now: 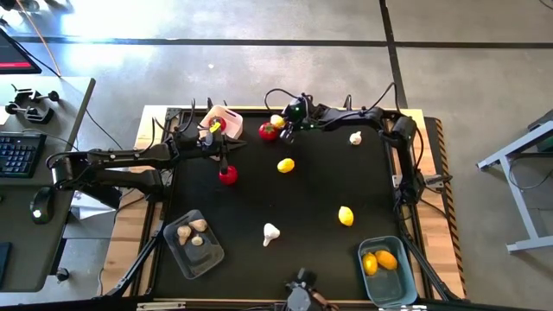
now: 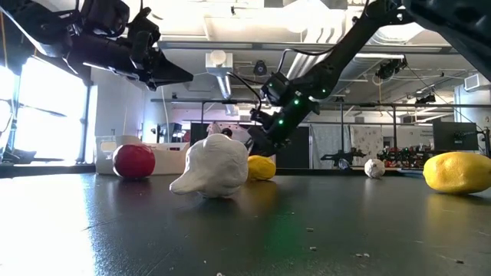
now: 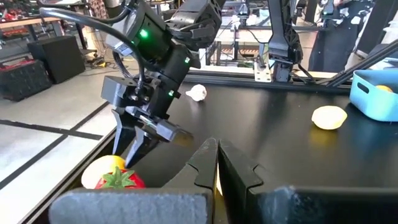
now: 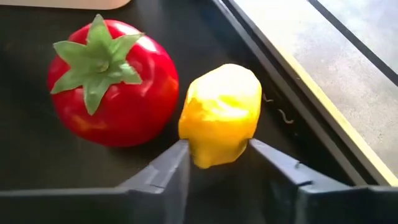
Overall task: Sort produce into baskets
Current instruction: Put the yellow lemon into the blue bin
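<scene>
A yellow lemon (image 4: pixel 219 115) lies on the black mat by the far edge, right beside a red tomato (image 4: pixel 112 81) with a green top. My right gripper (image 4: pixel 217 146) reaches in from the table's right along the far edge (image 1: pixel 285 123) and is shut on the lemon. My left gripper (image 3: pixel 214 163) hangs shut above the mat, left of centre (image 1: pixel 225 154), with nothing between its fingers. The white basket (image 1: pixel 226 117) holds a tomato, the clear basket (image 1: pixel 193 244) holds garlic bulbs, and the blue basket (image 1: pixel 386 269) holds lemons. My right gripper pinches the lemon between its two fingers (image 4: pixel 177 163), one on each side of the end nearest the wrist (image 4: pixel 198 154). The fingers slant down from the table's right. The lemon lies on the mat, close against the tomato.
Loose on the mat are two tomatoes (image 1: pixel 228 175), two lemons (image 1: pixel 286 165) (image 1: pixel 346 215) and two garlic bulbs (image 1: pixel 355 137) (image 1: pixel 270 232). The mat's raised far edge (image 4: pixel 292 118) runs just beyond the held lemon. Cables lie around the far edge.
</scene>
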Robot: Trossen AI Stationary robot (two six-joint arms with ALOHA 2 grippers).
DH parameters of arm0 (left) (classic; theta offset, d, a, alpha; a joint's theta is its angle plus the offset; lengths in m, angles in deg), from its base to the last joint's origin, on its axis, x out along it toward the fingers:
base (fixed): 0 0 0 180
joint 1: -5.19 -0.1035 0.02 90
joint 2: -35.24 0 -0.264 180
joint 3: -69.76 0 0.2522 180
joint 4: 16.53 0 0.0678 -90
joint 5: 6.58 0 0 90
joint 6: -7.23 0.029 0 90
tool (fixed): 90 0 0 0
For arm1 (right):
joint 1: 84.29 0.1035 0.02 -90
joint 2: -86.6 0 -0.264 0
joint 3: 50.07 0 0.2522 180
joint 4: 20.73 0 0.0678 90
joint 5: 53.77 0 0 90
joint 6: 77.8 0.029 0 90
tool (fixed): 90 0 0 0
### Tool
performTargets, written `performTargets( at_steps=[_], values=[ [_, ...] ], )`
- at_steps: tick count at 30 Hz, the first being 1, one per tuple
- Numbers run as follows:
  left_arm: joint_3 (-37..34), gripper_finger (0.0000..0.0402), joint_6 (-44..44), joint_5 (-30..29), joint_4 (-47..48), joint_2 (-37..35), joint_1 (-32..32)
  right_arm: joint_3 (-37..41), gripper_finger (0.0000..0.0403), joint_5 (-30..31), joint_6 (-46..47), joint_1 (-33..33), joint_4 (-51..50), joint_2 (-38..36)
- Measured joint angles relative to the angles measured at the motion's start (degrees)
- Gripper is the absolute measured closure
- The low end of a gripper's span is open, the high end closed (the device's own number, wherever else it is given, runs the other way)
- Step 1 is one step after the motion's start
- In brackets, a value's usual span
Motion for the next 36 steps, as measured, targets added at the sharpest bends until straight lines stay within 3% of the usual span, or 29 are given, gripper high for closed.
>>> performTargets(
  at_steps=[8, 18, 29, 36],
  values=[
    [0.0, 0.0401, -1.2, 0.0, 0.0, 0.0, 0.0, 0.0, 0.0394, 0.0, 0.2, -0.2, -1.4, -0.9],
    [0.0, 0.0401, -1.5, 0.0, 0.0, 0.0, 0.1, 0.0, 0.0401, 0.6, 0.5, -0.8, -8.6, -6.5],
    [0.0, 0.0401, -1.5, 0.0, 0.0, 0.0, 0.1, 0.0, 0.0381, 2.2, 6.3, 0.2, -10.2, -7.4],
    [0.0, 0.0401, -1.7, 0.0, 0.1, 0.0, 0.1, 0.0, 0.0266, 7.2, 7.9, 3.9, -8.5, -6.8]
  ],
)
